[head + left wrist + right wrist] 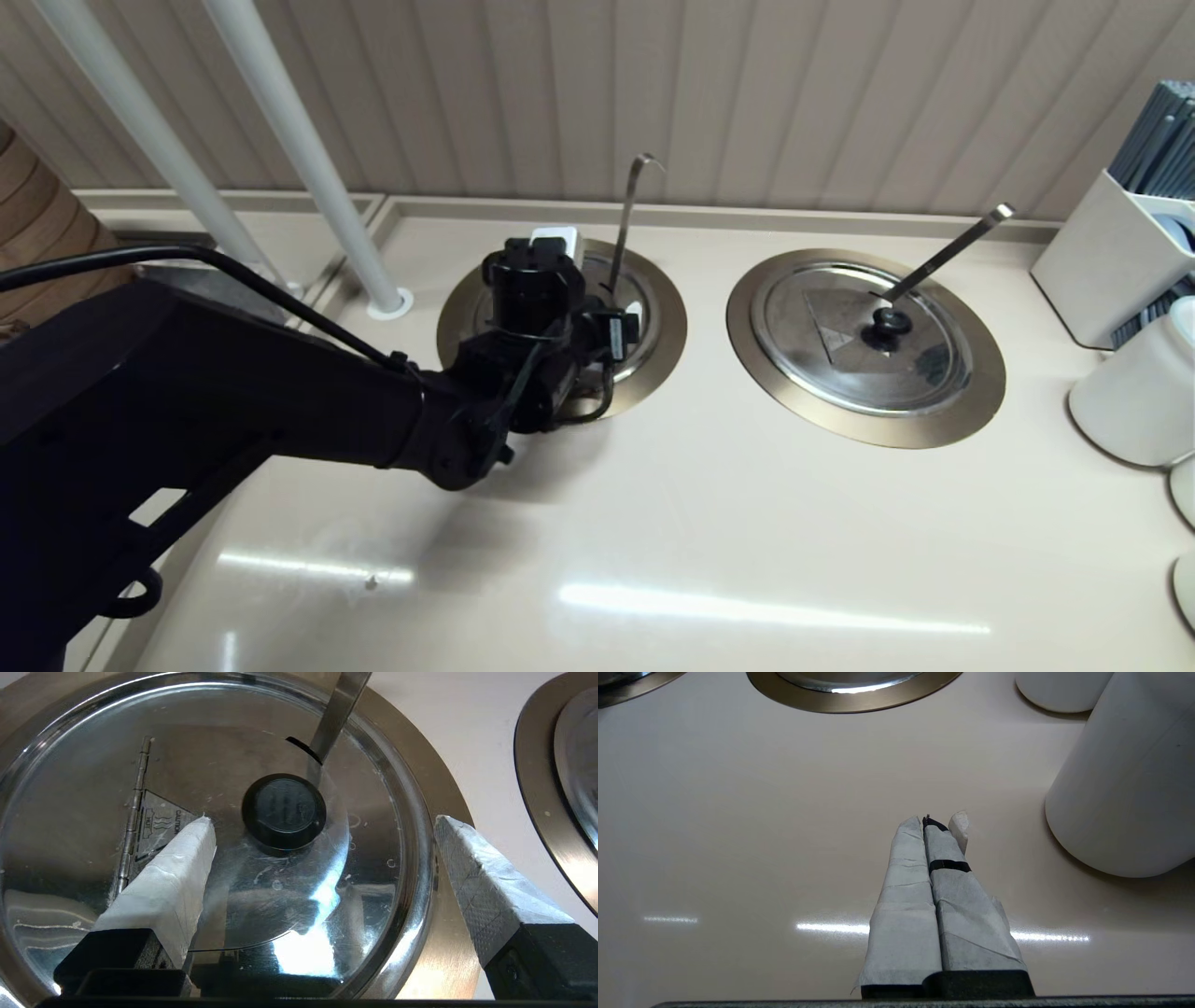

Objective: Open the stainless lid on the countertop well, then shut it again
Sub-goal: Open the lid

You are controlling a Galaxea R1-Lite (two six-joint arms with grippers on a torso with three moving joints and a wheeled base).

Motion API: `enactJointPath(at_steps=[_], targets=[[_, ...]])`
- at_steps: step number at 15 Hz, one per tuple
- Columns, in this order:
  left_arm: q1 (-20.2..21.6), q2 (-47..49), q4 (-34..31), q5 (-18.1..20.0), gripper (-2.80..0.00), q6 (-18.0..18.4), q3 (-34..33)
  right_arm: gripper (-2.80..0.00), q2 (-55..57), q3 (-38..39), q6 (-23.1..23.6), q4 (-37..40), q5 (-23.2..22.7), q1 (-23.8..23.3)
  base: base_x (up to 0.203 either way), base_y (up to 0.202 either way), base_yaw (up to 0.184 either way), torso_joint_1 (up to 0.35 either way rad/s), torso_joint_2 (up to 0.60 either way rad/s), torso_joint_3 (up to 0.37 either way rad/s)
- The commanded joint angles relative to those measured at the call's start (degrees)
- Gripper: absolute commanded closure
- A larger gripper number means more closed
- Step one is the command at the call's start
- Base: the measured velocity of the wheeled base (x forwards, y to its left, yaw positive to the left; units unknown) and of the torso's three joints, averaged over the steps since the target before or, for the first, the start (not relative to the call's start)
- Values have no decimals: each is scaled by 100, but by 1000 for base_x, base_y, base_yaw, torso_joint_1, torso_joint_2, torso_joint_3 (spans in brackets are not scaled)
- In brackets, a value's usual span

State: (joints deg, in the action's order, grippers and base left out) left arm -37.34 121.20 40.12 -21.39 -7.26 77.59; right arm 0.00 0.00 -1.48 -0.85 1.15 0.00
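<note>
While lid point(210, 812) sits flat and closed over well point(665, 322), left on counter point(700, 541), left gripper point(322, 826) hangs just above it, taped fingers point(173, 877) spread wide either side of knob point(283, 809), touching nothing. Not yet gripped, so opening step looks barely begun. Risks, as judged: closing off-centre could skid fingers off knob; lifting wrong side of hinge point(133, 812) would fight fixed half; ladle handle point(336, 714) in slot, just beside knob, could snag a finger or get knocked. Head view hides knob & most of lid behind wrist; left wrist view shows knob, hinge, caution mark point(159, 823), slot. Right gripper point(936, 823), seen only in right wrist view, parked low over bare counter near white pot point(1129, 779), fingers pressed together, empty. Twin lid point(864, 331) w/ straight ladle untouched.
</note>
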Motion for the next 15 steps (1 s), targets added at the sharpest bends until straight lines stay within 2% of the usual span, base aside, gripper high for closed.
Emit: enactJointPath(at_steps=[1, 6, 15], targets=[[-7, 16, 86, -27, -280, 9, -51, 0, 0, 26, -2, -3, 0, 0, 0, 0, 0, 0, 0, 0], [11, 379, 404, -195, -280, 200, 6, 0, 0, 26, -2, -3, -9, 0, 0, 0, 0, 0, 0, 0], [227, 851, 699, -410, -280, 199, 396, 0, 0, 26, -2, -3, 0, 0, 0, 0, 0, 0, 0, 0]])
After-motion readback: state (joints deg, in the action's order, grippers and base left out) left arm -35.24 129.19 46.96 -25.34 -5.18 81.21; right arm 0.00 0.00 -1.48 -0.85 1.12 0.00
